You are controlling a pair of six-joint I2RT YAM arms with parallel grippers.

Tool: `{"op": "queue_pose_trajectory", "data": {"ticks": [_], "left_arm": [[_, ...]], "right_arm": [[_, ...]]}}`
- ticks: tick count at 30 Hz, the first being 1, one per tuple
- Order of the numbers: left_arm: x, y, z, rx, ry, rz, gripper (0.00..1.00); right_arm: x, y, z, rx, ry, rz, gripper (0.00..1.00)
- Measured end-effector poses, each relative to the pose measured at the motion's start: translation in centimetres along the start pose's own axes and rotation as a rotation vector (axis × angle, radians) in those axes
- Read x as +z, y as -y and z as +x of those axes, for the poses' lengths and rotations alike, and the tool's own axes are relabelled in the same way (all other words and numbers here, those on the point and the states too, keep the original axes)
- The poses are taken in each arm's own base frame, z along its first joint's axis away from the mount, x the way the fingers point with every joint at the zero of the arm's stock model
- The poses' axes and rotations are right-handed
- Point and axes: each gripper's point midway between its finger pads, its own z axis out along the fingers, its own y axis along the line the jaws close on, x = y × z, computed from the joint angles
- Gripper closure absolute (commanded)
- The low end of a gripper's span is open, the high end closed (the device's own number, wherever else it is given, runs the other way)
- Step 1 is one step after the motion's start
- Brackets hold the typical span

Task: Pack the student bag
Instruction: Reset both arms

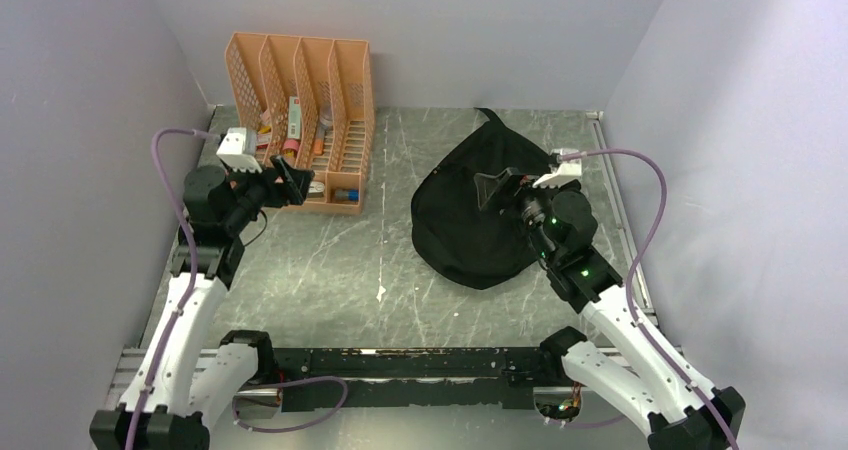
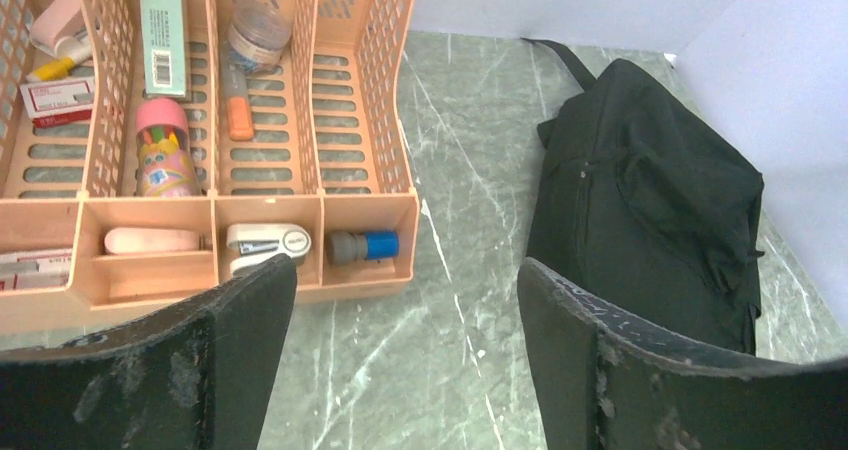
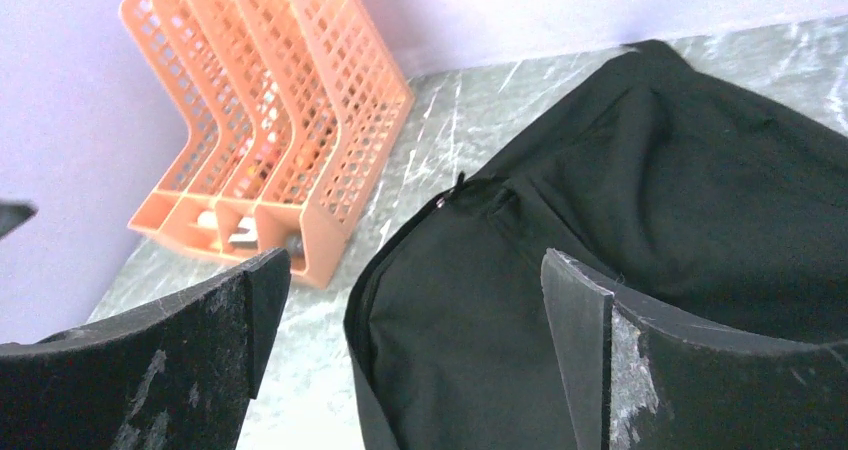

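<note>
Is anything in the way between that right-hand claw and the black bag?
Nothing visible. The right gripper hangs open directly over the bag, with bare black fabric and some of the table showing between its fingers. The orange organizer stands off to the left, apart from both.

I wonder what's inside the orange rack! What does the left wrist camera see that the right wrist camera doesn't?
Only the left wrist view: the rack's contents from above, such as a pink tube, a white stapler and a blue-capped item, framed by the open left end effector.
Only the right wrist view: a close look at the bag's zipper pull, framed by the open right end effector.
Both: the orange rack, the black student bag and the marbled table.
</note>
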Motion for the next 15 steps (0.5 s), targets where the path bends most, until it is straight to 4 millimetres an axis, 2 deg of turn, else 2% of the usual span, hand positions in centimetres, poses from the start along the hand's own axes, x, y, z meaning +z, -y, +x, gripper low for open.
{"op": "queue_pose_trajectory", "data": {"ticks": [3,11,15], "left_arm": [[-1.3,0.2,0.9,0.001,0.010,0.003,0.07],[-2.5,-1.1,1.5,0.027,0.019,-0.069,0.03],[-2.7,-2.0,1.7,0.031,0.017,-0.123,0.03]], "right_arm": [[0.4,1.0,-0.1,0.008,0.017,0.059,0.00],[1.7,4.1,3.5,-0.042,-0.124,0.224,0.00],[1.9,5.1,4.3,-0.048,-0.145,0.277,0.00]]}}
